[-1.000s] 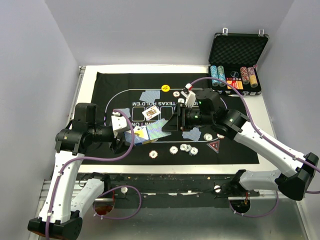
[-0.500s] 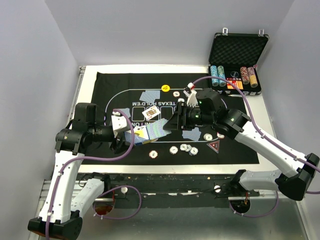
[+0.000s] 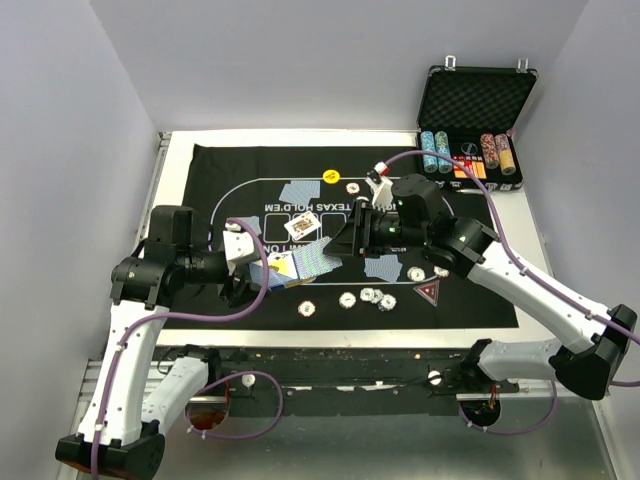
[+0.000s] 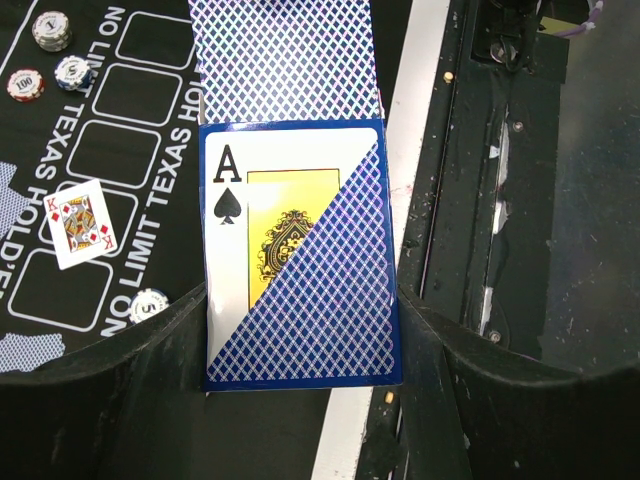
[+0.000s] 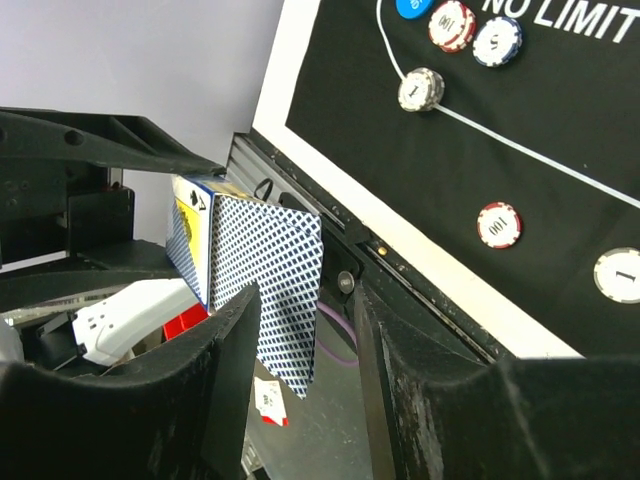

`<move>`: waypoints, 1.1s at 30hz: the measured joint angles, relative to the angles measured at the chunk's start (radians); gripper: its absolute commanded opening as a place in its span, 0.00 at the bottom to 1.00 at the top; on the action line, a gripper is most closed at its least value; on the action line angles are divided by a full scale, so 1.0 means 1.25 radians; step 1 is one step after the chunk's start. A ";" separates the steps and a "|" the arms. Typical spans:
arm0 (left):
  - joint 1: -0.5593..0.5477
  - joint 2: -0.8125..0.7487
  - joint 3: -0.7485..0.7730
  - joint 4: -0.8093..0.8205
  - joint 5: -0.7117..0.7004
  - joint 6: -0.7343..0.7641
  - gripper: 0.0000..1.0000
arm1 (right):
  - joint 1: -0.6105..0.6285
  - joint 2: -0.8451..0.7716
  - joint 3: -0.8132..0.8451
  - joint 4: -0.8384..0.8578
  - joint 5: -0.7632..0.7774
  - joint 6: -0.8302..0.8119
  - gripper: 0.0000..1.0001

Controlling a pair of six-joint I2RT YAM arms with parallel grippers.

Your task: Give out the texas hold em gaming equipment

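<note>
While the left jaws (image 4: 300,305) stay out over the near left edge of the black felt mat (image 3: 250,165), they are pinched on the deck (image 4: 300,255), one finger on each long side. The deck's front shows an ace of spades beside blue diamond pattern. One blue-backed card (image 4: 285,60) sticks out past the deck's far end, toward the middle of the mat.

That card lies between the right jaws (image 5: 305,300), which reach in from the mat's right half. They stand partly spread, a finger on either side of the card's lower corner. I cannot tell whether either finger touches it.

Elsewhere on the mat, a king of diamonds (image 3: 302,225) lies face up near the centre. A row of poker chips (image 3: 365,296) sits along the near edge, with a dark red triangular marker (image 3: 428,292) to their right. A yellow button (image 3: 331,176) rests near the far edge. Off the mat's far right corner, the open case (image 3: 475,100) stands on the desk (image 3: 180,140).
</note>
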 measured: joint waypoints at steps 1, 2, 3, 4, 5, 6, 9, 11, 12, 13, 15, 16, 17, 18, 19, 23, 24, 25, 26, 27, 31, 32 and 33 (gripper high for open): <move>0.000 0.001 0.000 0.000 0.000 0.000 0.20 | 0.000 -0.001 0.000 -0.005 0.004 0.000 0.51; 0.000 0.001 0.000 0.000 0.000 0.000 0.20 | 0.000 -0.002 0.000 -0.010 0.008 0.000 0.52; 0.000 0.003 0.000 0.001 0.000 0.000 0.20 | 0.001 -0.004 0.000 -0.015 0.011 0.000 0.52; 0.000 0.004 0.000 0.001 -0.001 0.000 0.20 | 0.002 -0.005 0.000 -0.017 0.013 0.000 0.53; 0.000 0.005 -0.001 0.003 -0.002 0.000 0.20 | 0.003 -0.006 0.000 -0.019 0.016 0.000 0.54; 0.000 0.007 -0.001 0.006 -0.002 0.000 0.20 | 0.005 -0.006 0.000 -0.019 0.019 0.000 0.54; 0.000 0.013 -0.002 0.011 -0.005 -0.001 0.20 | 0.024 -0.001 0.003 -0.023 0.034 -0.001 0.56; 0.000 0.014 -0.002 0.012 -0.008 -0.002 0.20 | 0.050 0.015 0.025 -0.037 0.049 -0.004 0.57; 0.000 0.014 -0.002 0.012 -0.009 -0.002 0.20 | 0.064 0.027 0.039 -0.038 0.056 -0.007 0.57; 0.000 0.014 -0.002 0.013 -0.010 -0.002 0.20 | 0.077 0.038 0.053 -0.038 0.066 -0.009 0.58; 0.000 0.014 -0.003 0.013 -0.014 -0.002 0.20 | 0.095 0.054 0.070 -0.038 0.081 -0.014 0.59; 0.000 0.014 -0.003 0.013 -0.017 -0.002 0.20 | 0.102 0.058 0.073 -0.040 0.088 -0.015 0.59; 0.000 0.014 -0.003 0.013 -0.020 -0.002 0.20 | 0.106 0.060 0.073 -0.040 0.093 -0.016 0.60; 0.000 0.014 -0.003 0.013 -0.021 -0.002 0.20 | 0.108 0.061 0.073 -0.042 0.098 -0.016 0.60; 0.000 0.014 -0.004 0.013 -0.022 -0.002 0.20 | 0.109 0.061 0.073 -0.043 0.102 -0.016 0.61; 0.000 0.013 -0.008 0.013 -0.024 -0.002 0.20 | 0.112 0.061 0.073 -0.047 0.115 -0.015 0.62; 0.000 0.013 -0.009 0.013 -0.024 -0.002 0.20 | 0.112 0.061 0.073 -0.049 0.120 -0.015 0.63; 0.000 0.013 -0.009 0.013 -0.025 -0.003 0.20 | 0.112 0.061 0.073 -0.054 0.125 -0.016 0.63; 0.000 0.013 -0.009 0.013 -0.025 -0.003 0.20 | 0.112 0.061 0.073 -0.059 0.131 -0.016 0.63; 0.000 0.013 -0.009 0.013 -0.025 -0.003 0.20 | 0.113 0.061 0.073 -0.066 0.138 -0.019 0.63; 0.000 0.011 -0.009 0.013 -0.026 -0.003 0.20 | 0.113 0.061 0.073 -0.101 0.178 -0.033 0.63; 0.000 0.011 -0.009 0.013 -0.026 -0.003 0.20 | 0.113 0.061 0.073 -0.107 0.185 -0.034 0.62; 0.000 0.010 -0.009 0.013 -0.027 -0.003 0.20 | 0.113 0.061 0.073 -0.109 0.190 -0.036 0.61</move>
